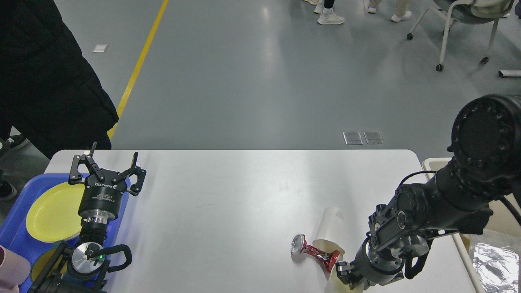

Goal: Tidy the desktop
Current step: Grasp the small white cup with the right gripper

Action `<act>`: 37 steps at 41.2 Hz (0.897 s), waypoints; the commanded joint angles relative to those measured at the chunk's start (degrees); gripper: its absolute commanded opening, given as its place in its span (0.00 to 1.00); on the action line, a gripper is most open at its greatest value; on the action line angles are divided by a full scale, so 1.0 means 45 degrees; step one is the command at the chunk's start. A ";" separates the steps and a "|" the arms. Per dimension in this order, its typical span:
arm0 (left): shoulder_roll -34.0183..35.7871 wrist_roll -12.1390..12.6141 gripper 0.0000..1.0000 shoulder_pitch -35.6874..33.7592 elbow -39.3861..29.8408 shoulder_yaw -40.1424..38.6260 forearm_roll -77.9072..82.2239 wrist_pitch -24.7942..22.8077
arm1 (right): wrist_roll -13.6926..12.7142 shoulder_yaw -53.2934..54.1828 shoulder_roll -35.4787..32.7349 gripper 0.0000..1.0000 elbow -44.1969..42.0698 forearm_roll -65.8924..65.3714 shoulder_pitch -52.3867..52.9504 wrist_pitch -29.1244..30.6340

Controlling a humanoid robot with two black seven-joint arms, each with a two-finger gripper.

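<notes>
The white surface (pixel 228 195) fills the lower half of the head view, rounded far corners visible, grey floor (pixel 252 73) beyond it. A person in a black coat (pixel 44 73) stands at the far left corner of the surface. Right arm (pixel 447 195) enters from the right edge, large black joints, reaching down toward the near right part of the surface. Blue tray (pixel 16 232) sits at the near left, overhanging the left edge of the surface, with a yellow plate (pixel 53 211) lying in it. A beige bin (pixel 494 219) stands just beside the right edge of the surface, crinkled foil-like material inside it. Left gripper (pixel 112 160) is level, pointing forward above the tray's right rim, jaws spread apart, nothing between them. Right gripper (pixel 346 276) is low at the near edge of the view, seen end-on and dark; cannot tell how its jaws stand. A white paper cup (pixel 331 228) lies on its side just far of the right gripper, and whether they touch is unclear. A crushed red can (pixel 315 253) lies against the cup's left side, silver end pointing left. A pink cup (pixel 12 268) is partly in view at the near left corner.
</notes>
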 commanded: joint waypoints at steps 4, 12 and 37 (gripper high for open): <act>0.0000 0.0000 0.96 -0.0006 0.0000 0.0000 0.0019 0.0001 | 0.0000 0.0015 0.0067 0.00 -0.0077 0.0051 -0.0158 0.0006; 0.0000 0.0000 0.96 -0.0006 0.0000 0.0000 -0.0001 0.0001 | 0.0000 0.0015 0.0067 0.00 -0.0038 0.0071 -0.0177 -0.0013; 0.0000 0.0000 0.97 -0.0006 0.0000 0.0000 0.0019 0.0001 | 0.0176 -0.0355 -0.2901 0.00 0.1445 0.0168 0.5071 0.5411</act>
